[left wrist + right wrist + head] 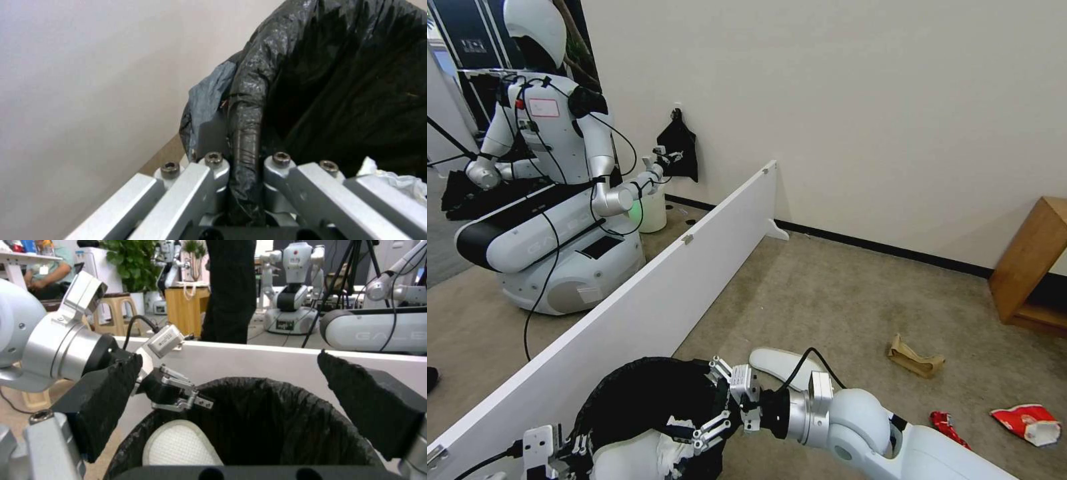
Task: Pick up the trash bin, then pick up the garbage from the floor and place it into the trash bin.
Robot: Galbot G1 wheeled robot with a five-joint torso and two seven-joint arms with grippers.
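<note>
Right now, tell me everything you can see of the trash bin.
The trash bin is round and white, lined with a crinkly black plastic bag folded over its rim. It stands beside the low white partition, mouth up. The left gripper is shut on its bagged rim; the right gripper hangs open over the mouth. Inside lie a white slipper and crumpled white tissue.

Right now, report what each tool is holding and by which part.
The left tool is clamped on the bag-covered rim of the trash bin. The right tool is open above the bin, holding nothing.
</note>
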